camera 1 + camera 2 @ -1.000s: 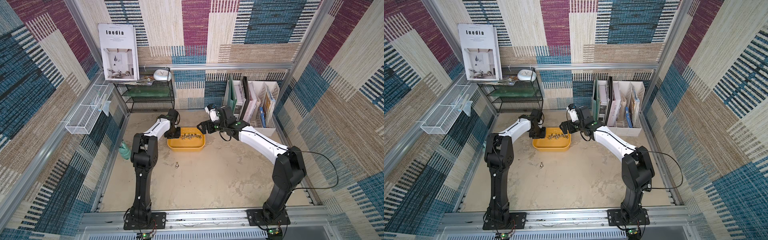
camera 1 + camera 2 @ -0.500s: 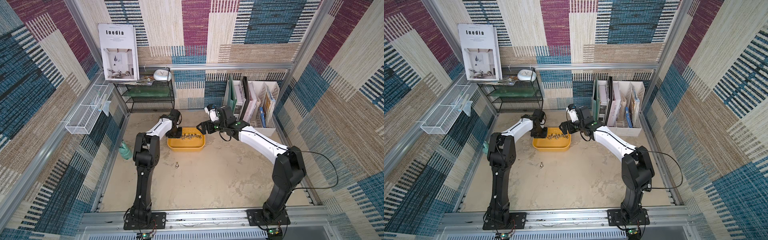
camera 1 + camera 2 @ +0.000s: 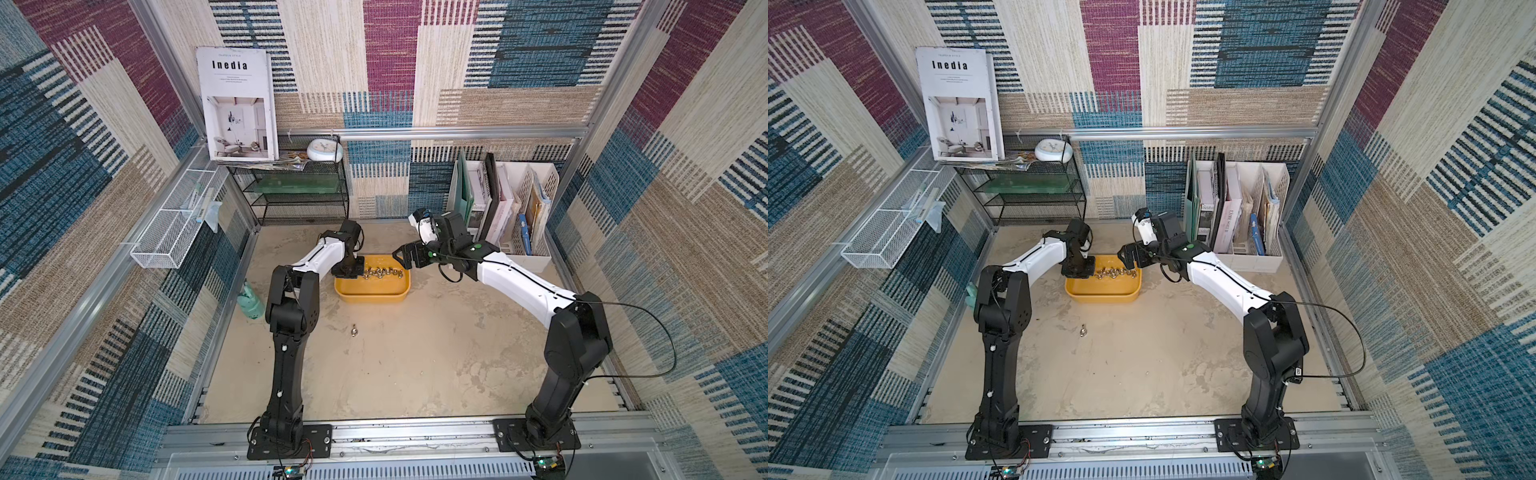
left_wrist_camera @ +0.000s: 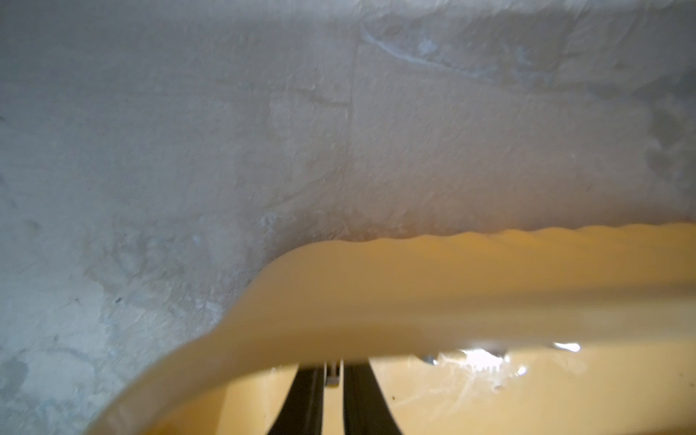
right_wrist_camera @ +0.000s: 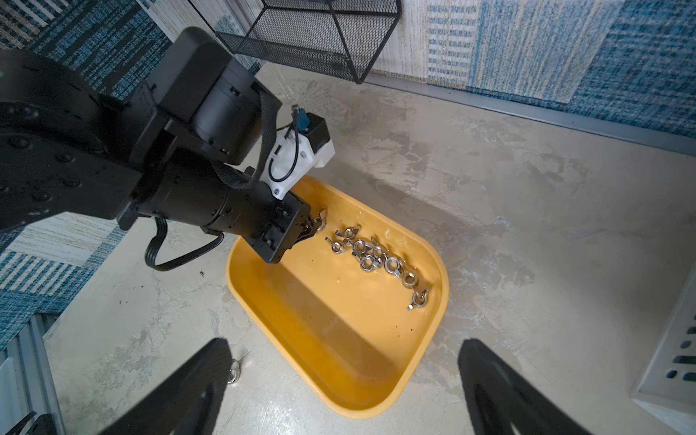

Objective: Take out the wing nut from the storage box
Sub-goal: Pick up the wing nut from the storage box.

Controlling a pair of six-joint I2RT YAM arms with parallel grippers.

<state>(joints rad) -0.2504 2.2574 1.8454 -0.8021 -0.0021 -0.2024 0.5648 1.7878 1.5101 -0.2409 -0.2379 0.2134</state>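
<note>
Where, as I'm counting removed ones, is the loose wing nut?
In both top views the loose wing nut lies on the table, apart from the storage box, on its near side toward the left arm.

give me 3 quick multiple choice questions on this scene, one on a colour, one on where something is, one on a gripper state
1. What colour is the storage box?
A. white
B. yellow
C. green

2. Where does the loose wing nut lie?
A. inside the storage box
B. on the box's rim
C. on the table, outside the box, on the side toward the arm bases

3. How is the right gripper?
A. open, holding nothing
B. shut on a wing nut
C. shut on the box's rim

Answers:
1 B: the tub's walls and floor are yellow in every view.
2 C: both top views show it alone on the bare table, apart from the box.
3 A: the right wrist view shows its fingers wide apart with nothing between them.
</note>
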